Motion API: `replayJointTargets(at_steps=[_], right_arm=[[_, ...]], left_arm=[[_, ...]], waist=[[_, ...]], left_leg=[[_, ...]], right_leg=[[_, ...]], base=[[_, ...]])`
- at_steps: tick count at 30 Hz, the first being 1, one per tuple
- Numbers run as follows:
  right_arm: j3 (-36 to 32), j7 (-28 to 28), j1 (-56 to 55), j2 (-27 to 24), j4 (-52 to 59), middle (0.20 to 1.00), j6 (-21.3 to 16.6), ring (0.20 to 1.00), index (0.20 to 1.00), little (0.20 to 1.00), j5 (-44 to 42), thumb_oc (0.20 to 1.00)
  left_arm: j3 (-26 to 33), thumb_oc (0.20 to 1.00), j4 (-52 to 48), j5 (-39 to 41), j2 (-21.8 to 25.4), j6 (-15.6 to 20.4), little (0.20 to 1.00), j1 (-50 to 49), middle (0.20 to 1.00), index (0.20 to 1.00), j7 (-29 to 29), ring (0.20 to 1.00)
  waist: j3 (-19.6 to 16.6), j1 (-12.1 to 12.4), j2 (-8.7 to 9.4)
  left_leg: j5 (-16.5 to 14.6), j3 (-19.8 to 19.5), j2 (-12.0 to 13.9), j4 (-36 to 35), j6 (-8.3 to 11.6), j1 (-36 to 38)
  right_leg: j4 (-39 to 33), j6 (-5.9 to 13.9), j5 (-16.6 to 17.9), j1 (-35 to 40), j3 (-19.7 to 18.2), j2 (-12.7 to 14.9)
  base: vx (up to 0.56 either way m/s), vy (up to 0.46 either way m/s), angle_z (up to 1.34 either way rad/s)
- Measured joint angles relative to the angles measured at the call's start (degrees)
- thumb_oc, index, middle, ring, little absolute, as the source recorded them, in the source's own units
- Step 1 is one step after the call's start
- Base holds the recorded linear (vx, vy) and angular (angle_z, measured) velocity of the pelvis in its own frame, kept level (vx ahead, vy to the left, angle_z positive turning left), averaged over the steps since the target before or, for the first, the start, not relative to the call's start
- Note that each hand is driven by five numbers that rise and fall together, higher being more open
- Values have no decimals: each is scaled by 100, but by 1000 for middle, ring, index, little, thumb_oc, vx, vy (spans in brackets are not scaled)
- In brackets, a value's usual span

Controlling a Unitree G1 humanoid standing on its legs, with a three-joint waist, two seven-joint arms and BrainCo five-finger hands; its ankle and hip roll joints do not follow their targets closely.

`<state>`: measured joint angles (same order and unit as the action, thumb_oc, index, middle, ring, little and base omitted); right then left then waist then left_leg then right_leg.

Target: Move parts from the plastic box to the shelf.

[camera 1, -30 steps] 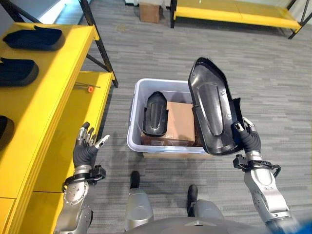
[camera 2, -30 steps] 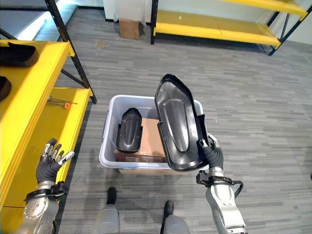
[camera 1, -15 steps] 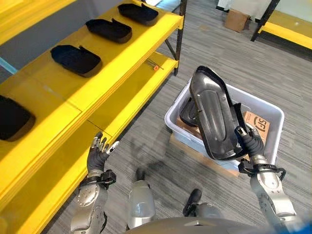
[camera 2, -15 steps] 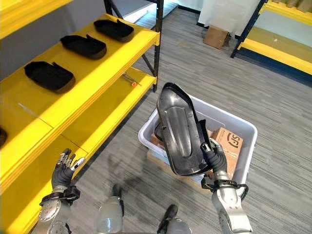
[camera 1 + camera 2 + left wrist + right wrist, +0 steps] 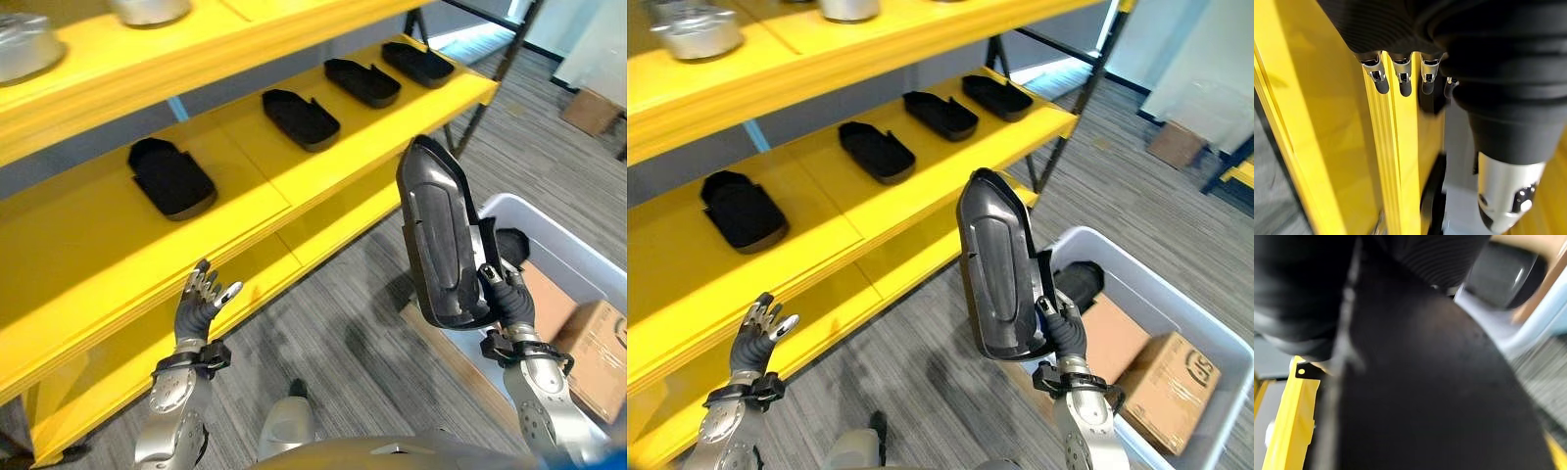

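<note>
Here a yellow shelf with black parts stands past the left hand, whose fingers are spread. The right hand grips a long black part by its bottom end. It stands up tall above that hand, with the plastic box just behind.

Right hand: dark ribbed cover, closed round glossy black part, grey sheen on moulded face. Left hand: silver fingers, dark tips, relaxed. Shelf beyond left hand: bright yellow boards, black uprights. Shelf parts: matte black. Box beside right hand: pale grey-white plastic. Cartons in box: brown cardboard, black print. Floor below hands: grey, streaked plank pattern. Metal pieces on upper shelf: silver.
</note>
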<state>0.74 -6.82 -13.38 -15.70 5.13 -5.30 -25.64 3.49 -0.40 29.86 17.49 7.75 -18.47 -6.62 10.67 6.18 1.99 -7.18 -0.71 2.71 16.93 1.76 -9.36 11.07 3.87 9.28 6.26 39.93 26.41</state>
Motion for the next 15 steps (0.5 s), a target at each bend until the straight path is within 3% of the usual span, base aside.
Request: replayJointTargets(at_steps=[1, 3, 4, 6, 8, 10, 13, 14, 15], right_arm=[[18, 47, 59, 37, 12, 200, 2, 200, 200, 200, 3, 200], [3, 39, -67, 289, -16, 200, 18, 200, 200, 200, -2, 200], [16, 46, -88, 357, -19, 200, 43, 200, 200, 200, -2, 200], [-9, 74, -114, 345, -26, 200, 40, 200, 200, 200, -4, 200], [-47, 84, -133, 331, 0, 200, 26, 200, 200, 200, -32, 200], [-57, 127, -251, 330, 7, 200, 16, 200, 200, 200, -86, 200], [-76, 177, -491, 325, 3, 200, 25, 200, 200, 200, -119, 200], [-84, 181, -562, 316, 4, 200, 25, 200, 200, 200, -121, 200], [-152, 175, -653, 256, -39, 200, 23, 200, 200, 200, -177, 200]], left_arm=[[17, 1000, -2, -5, 9, -2, 1000, -32, 1000, 1000, 2, 1000], [49, 1000, 52, -17, 76, -2, 1000, 46, 1000, 1000, -5, 1000], [63, 1000, 50, -72, 258, -3, 1000, 234, 1000, 1000, -20, 1000], [-31, 1000, 61, -138, 356, 10, 1000, 431, 1000, 1000, -45, 1000], [-157, 1000, 55, -240, 365, 10, 1000, 511, 1000, 1000, -84, 1000], [-269, 1000, 31, -249, 327, 8, 1000, 475, 1000, 1000, -74, 1000], [-353, 1000, -12, -253, 312, -11, 1000, 242, 1000, 1000, -66, 1000], [-370, 1000, -25, -254, 315, -20, 1000, 156, 1000, 1000, -44, 1000], [-449, 1000, -5, -252, 220, -78, 1000, 150, 1000, 1000, -8, 1000]], waist=[[4, 41, 19], [-23, -91, 26], [-20, -163, 43], [1, -340, -40], [37, -548, -135], [50, -661, -200], [-12, -682, -43], [-51, -701, 63], [-56, -844, 52]], left_leg=[[-111, -20, -128, 147, -100, -134], [-53, -315, -329, 172, -354, -243], [217, -784, -395, -58, -508, -285], [584, -1205, -403, -553, -559, -153], [810, -1444, -484, -966, -650, 49], [841, -1474, -504, -1130, -668, 159], [892, -1400, -613, -1310, -661, 233], [886, -1451, -724, -1335, -649, 219], [905, -1666, -782, -1381, -617, 246]], right_leg=[[10, -62, 260, 1, -129, 56], [420, -24, 618, -204, -1027, 190], [519, 103, -380, -454, -2240, -450], [282, 170, -1019, -649, -3255, -1360], [175, 189, -1439, -848, -3772, -1890], [104, 142, -1534, -1053, -3750, -2267], [-191, 81, -1481, -1369, -3750, -2619], [-473, -42, -1394, -1328, -3851, -2662], [-732, -97, -1197, -1134, -4080, -2732]], base=[[20, 345, 59], [93, 368, 113], [186, 296, 134], [119, 175, 115], [91, 107, 88], [67, 49, 58], [88, 36, 32], [106, 20, 59], [98, 15, 90]])
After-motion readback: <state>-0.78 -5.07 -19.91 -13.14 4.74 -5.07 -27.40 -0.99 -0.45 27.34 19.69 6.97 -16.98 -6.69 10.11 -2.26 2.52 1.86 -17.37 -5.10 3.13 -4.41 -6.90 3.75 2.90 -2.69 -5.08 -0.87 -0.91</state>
